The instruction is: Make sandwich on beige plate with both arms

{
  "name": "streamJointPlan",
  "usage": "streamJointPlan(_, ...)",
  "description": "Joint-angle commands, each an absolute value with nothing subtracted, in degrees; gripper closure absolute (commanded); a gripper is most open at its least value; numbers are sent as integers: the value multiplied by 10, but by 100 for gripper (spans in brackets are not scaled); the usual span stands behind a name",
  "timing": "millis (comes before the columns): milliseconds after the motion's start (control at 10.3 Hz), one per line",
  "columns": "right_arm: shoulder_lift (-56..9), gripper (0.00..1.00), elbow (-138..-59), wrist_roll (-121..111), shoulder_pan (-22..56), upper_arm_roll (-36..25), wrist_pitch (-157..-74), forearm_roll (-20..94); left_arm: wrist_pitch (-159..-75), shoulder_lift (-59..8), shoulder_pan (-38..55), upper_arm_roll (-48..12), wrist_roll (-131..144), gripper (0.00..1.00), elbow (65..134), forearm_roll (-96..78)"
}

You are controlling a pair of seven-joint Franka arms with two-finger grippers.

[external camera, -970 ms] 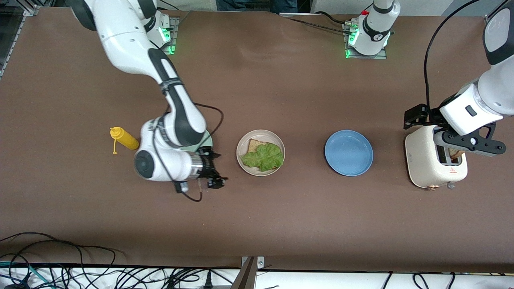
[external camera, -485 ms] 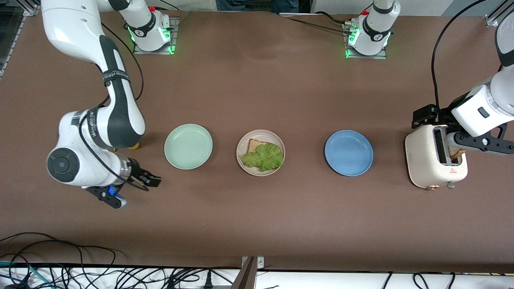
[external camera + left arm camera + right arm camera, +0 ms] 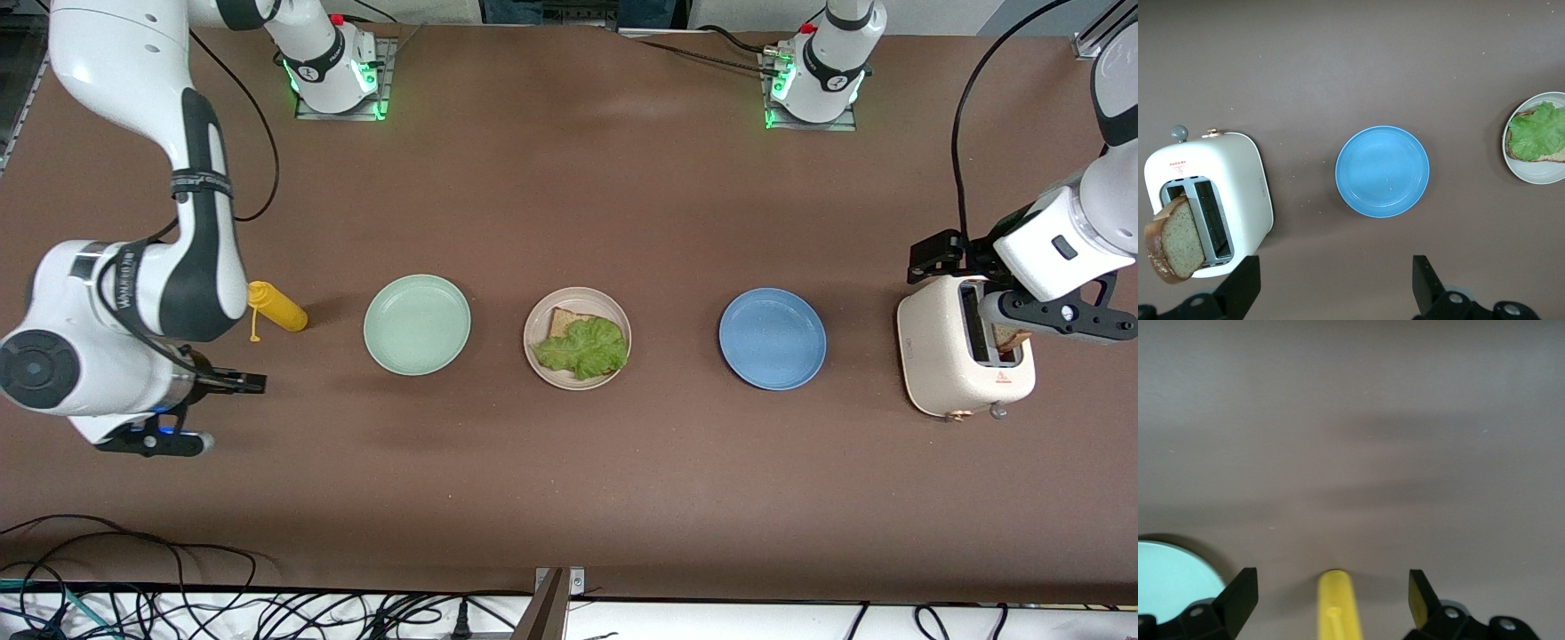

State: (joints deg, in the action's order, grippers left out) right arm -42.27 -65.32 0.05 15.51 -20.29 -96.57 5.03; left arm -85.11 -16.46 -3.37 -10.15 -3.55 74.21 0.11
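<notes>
So far, the beige plate (image 3: 536, 354) is carrying one bread slice (image 3: 563, 321) under lettuce (image 3: 582, 348); the second slice (image 3: 1173, 239) is waiting in the toaster (image 3: 939, 360), with the left gripper (image 3: 1335, 283) released over it and the right gripper (image 3: 1331, 600) released above the mustard bottle (image 3: 278, 308)

We see a matt brown table top (image 3: 569, 178), smooth and faintly felt-like, filling most of the frame. At centre, the beige plate (image 3: 542, 313) looks matt, like plastic; the mint-green plate (image 3: 417, 324) and the blue plate (image 3: 772, 338) either side show a soft satin sheen. The lettuce leaf (image 3: 582, 348) is ruffled, the bread slice (image 3: 561, 320) beneath grainy. At lower right, the cream toaster (image 3: 942, 364) looks smooth, semi-gloss plastic. The yellow bottle (image 3: 277, 308) at left is smooth plastic.
</notes>
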Motion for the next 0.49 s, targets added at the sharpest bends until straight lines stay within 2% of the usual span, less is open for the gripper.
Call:
streamJointPlan(0,-409,0,-660,-32,140,-202,-963,53,-845,-156,-33,-104,-32,0,746,13)
streamJointPlan(194,-404,0,-681,-141,114,-200,-965,102,-845,-156,-33,-103,-32,0,746,13)
streamJointPlan(388,-403,0,-697,-275,67,-200,-960,197,-845,-156,-33,-103,-32,0,746,13)
